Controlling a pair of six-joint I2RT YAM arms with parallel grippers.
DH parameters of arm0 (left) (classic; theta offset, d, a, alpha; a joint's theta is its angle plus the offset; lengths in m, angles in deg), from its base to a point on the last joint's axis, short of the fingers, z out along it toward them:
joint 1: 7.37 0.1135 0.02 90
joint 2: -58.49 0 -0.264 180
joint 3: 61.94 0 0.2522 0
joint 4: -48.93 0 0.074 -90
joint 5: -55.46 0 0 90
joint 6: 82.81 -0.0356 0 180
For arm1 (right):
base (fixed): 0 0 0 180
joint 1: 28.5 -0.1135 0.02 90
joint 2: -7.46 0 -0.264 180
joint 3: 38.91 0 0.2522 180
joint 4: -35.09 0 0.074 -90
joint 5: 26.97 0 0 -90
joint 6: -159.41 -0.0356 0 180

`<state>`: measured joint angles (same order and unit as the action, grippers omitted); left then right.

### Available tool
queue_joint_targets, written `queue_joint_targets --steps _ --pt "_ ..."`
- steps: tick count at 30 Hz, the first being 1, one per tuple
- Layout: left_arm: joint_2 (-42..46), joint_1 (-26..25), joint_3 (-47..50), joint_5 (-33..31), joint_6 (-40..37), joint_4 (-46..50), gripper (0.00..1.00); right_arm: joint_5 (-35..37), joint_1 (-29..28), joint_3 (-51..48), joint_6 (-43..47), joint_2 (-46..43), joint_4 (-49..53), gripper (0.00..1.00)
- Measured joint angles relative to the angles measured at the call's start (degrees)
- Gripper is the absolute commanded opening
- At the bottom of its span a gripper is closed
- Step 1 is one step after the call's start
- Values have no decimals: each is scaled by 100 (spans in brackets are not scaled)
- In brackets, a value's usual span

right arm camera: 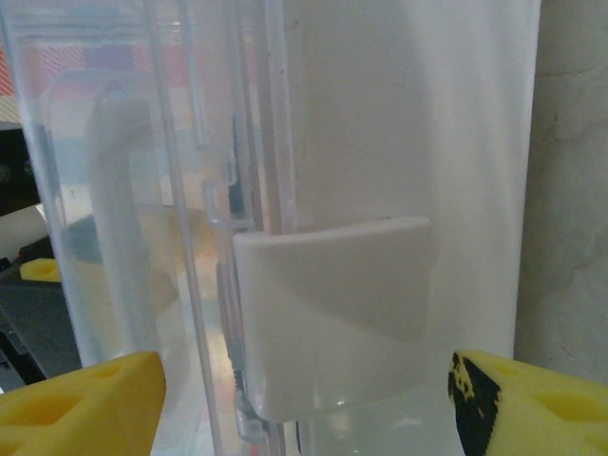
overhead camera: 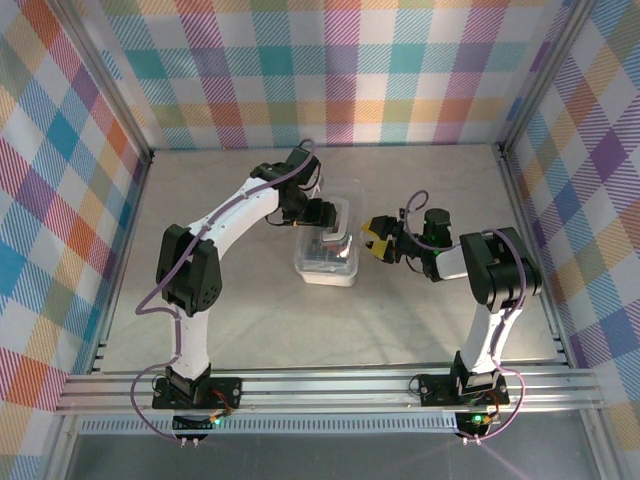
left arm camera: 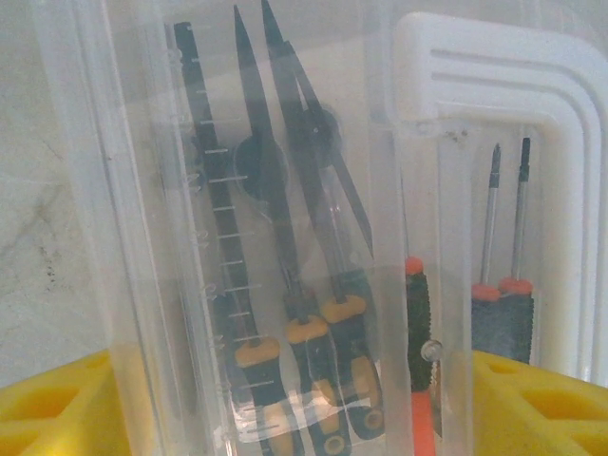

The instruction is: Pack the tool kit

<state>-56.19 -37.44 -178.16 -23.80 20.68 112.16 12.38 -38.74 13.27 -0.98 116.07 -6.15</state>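
Top external view: the clear tool box (overhead camera: pixel 327 250) sits at the centre of the grey worktop (overhead camera: pixel 420 320). The left end effector (overhead camera: pixel 322 213) is over its upper end. The right end effector (overhead camera: pixel 380 240) is just beside its right edge, yellow fingers apart.

The left wrist view gives what the overhead cannot: slim tools (left arm camera: pixel 318 285) with black-and-orange handles lie lengthwise inside the box. Two more (left arm camera: pixel 503 275), red-collared, lie by the box's white handle at upper right. Yellow pads (left arm camera: pixel 57 408) stand wide at both lower corners with the box between them; whether they press it cannot be told.

The right wrist view shows the box's white latch (right arm camera: pixel 332 313) between spread fingertips (right arm camera: pixel 76 399), a gap on each side.

Plaid walls (overhead camera: pixel 350 70) close in the worktop on three sides.
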Motion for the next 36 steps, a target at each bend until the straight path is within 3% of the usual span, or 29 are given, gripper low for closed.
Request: queue_joint_targets --steps 21,36 --pt "11 26 31 28 -9 -15 67 22 -164 369 -1161 903 -1320 80" --pt "33 37 74 -52 -26 -17 67 28 -173 315 -1427 715 -1565 78"
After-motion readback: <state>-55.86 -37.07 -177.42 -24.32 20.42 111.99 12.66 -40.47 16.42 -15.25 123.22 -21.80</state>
